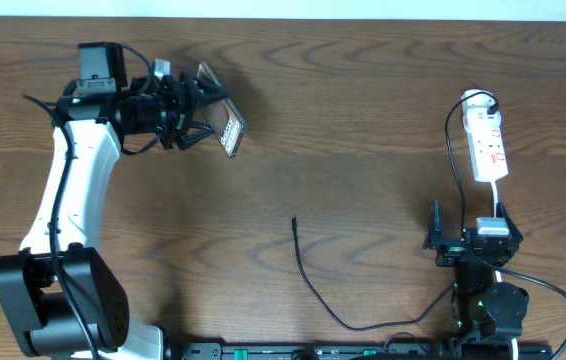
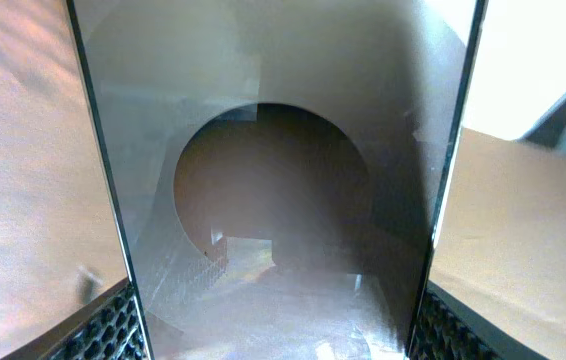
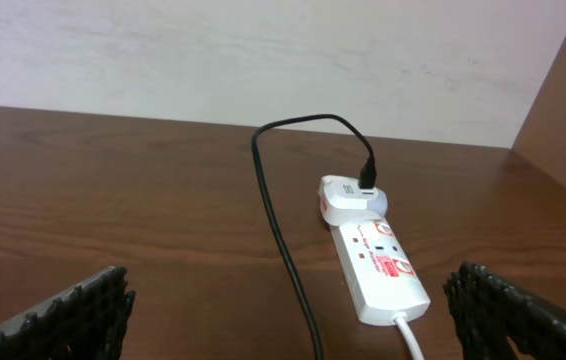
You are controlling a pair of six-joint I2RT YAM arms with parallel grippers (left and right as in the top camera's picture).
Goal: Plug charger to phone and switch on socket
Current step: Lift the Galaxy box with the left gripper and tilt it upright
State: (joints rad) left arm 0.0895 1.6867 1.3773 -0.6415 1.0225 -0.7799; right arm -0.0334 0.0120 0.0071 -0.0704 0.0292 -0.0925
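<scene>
My left gripper (image 1: 201,108) is shut on the phone (image 1: 226,122) and holds it on edge, tilted, at the back left of the table. In the left wrist view the phone's glossy face (image 2: 283,170) fills the space between my fingers. The charger is a thin black cable (image 1: 315,290) lying on the table, its plug tip (image 1: 295,221) free near the middle. The socket (image 1: 487,143) is a white power strip at the right, also in the right wrist view (image 3: 378,262), with the cable (image 3: 281,235) running past it. My right gripper (image 1: 463,240) is open and empty, just in front of the socket.
A white adapter (image 3: 348,197) with a black plug sits in the strip's far end. The strip's white cord (image 3: 411,338) runs toward my right arm. A pale wall (image 3: 263,50) stands behind the table's back edge.
</scene>
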